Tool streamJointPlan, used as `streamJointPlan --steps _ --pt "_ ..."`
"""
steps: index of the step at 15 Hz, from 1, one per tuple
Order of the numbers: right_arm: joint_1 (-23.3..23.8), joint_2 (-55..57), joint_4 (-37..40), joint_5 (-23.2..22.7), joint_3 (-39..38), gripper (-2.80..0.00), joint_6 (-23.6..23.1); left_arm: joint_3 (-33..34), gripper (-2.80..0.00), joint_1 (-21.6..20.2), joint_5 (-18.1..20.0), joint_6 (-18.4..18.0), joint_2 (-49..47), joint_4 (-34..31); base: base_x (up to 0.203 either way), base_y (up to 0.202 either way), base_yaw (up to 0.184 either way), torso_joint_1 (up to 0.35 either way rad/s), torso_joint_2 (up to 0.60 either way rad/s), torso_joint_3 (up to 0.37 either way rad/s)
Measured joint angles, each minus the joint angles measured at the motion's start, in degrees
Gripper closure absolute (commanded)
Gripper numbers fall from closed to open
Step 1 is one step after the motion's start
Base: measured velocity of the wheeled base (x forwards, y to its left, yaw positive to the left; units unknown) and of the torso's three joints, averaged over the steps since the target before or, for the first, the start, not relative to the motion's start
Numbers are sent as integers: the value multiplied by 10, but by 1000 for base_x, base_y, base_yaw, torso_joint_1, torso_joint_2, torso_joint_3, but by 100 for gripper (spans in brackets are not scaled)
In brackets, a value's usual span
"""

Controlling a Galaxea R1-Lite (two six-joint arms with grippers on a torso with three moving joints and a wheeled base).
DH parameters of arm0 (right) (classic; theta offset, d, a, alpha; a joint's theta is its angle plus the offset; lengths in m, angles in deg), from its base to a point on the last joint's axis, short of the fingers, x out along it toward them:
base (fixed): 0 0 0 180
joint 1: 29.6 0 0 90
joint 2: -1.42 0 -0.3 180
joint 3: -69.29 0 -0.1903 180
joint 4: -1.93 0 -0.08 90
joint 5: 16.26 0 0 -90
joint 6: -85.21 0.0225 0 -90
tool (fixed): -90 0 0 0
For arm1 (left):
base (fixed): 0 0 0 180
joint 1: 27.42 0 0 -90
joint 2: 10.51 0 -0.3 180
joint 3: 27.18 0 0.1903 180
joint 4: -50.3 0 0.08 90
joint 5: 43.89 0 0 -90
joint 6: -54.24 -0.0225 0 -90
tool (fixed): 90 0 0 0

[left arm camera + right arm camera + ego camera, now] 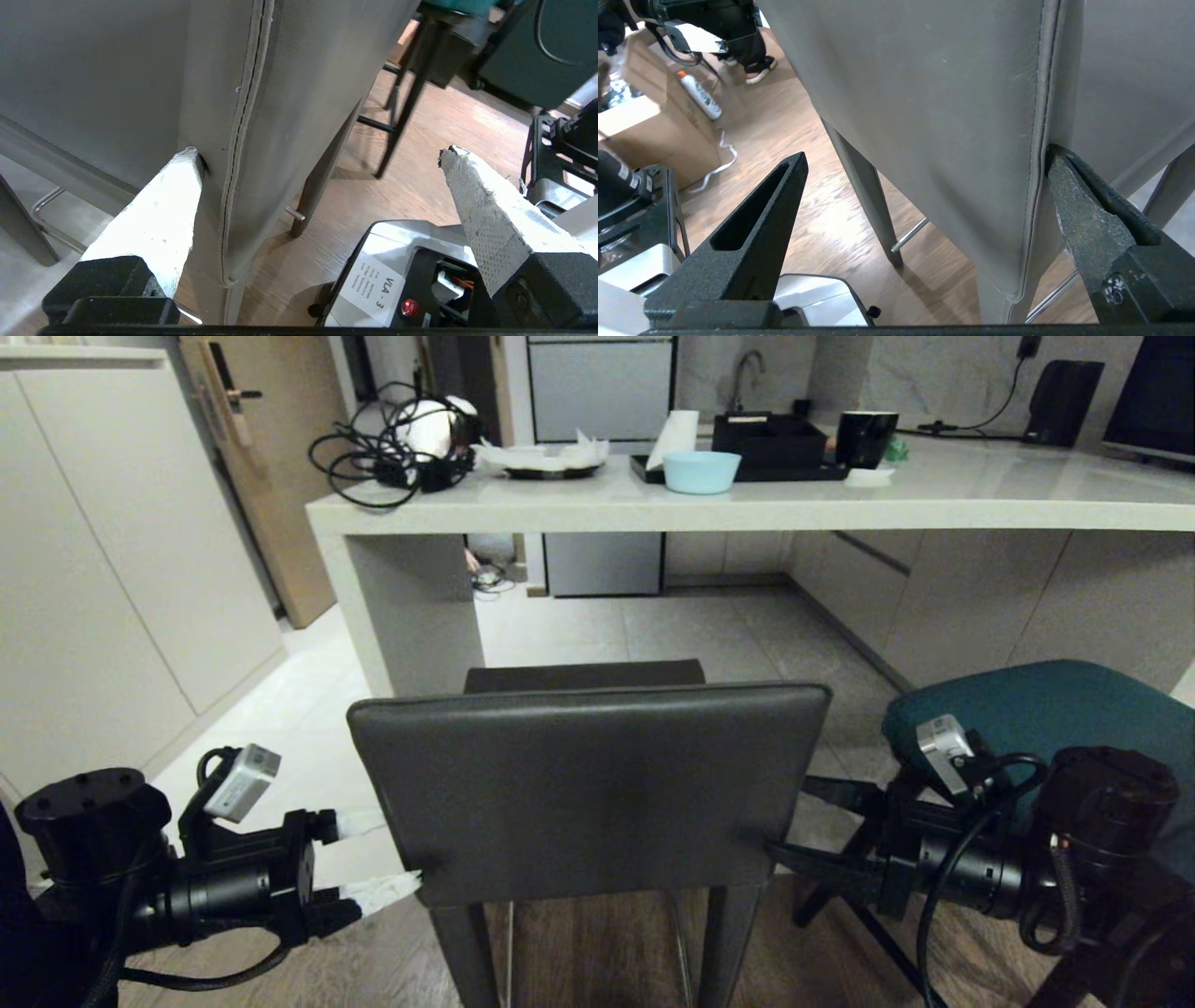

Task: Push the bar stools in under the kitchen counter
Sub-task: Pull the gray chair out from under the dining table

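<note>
The dark grey-brown bar stool [588, 784] stands right in front of me, its square backrest toward me and its seat short of the kitchen counter [747, 509]. My left gripper [373, 856] is open and straddles the backrest's left edge. One white-wrapped finger [187, 161] touches the backrest [289, 93]; the other stands free on my side of it. My right gripper [812, 831] is open astride the right edge [1036, 140], with one black finger [1064, 186] against the seam. The teal bar stool [1055, 709] stands at the right, partly behind my right arm.
On the counter lie a tangle of cables [392, 439], a pale blue bowl [700, 471], a black tray [775, 443] and a black mug [864, 437]. White cabinets [93, 569] line the left. A cardboard box [649, 130] and a bottle [698, 95] sit on the wood floor behind.
</note>
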Motion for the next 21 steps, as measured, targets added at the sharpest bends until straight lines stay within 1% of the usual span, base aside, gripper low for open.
streamJointPlan --steps 7,10,12,15,16,18,19,20,21 --pt "0 0 0 0 -1 -280 0 0 -280 0 -1 0 1 0 -191 0 -1 3 1 4" --pt "0 0 1 -1 -1 -280 0 1 -280 0 0 1 1 1 -26 0 -1 -4 1 0" --pt "0 0 1 0 -1 -280 0 1 -280 6 -11 0 1 0 0 0 0 0 0 0" --pt "0 2 1 2 0 -280 0 3 -280 9 -14 1 4 0 0 0 0 0 0 0" --pt "0 4 1 8 0 -280 2 7 -280 9 -16 0 6 0 0 0 0 0 0 0" --pt "2 9 2 53 4 -280 4 24 -280 9 -16 2 17 1 0 0 0 0 0 0" --pt "6 11 0 70 7 -280 4 36 -280 9 -6 3 22 1 0 0 0 0 0 0" --pt "9 14 -1 75 8 -280 3 48 -280 12 0 2 28 0 0 0 0 0 0 0" --pt "10 15 -1 76 7 -280 4 59 -280 23 -7 1 34 2 0 0 0 0 0 0"
